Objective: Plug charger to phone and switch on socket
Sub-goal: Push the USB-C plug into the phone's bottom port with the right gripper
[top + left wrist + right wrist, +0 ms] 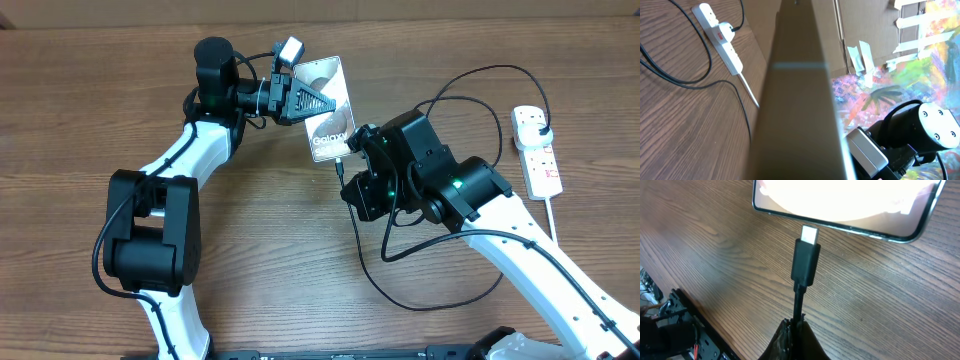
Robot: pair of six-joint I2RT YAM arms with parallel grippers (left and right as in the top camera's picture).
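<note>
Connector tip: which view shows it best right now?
Right wrist: the connector tip is large and sharp, right by the edge of the phone. Overhead shows only a dark speck below the phone; left wrist doesn't show it.

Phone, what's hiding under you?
Wooden table and the charging cable show below the phone. The charger aims its silver tip at the phone's edge, not fully in. In the overhead view, the phone covers the wood directly beneath it.
</note>
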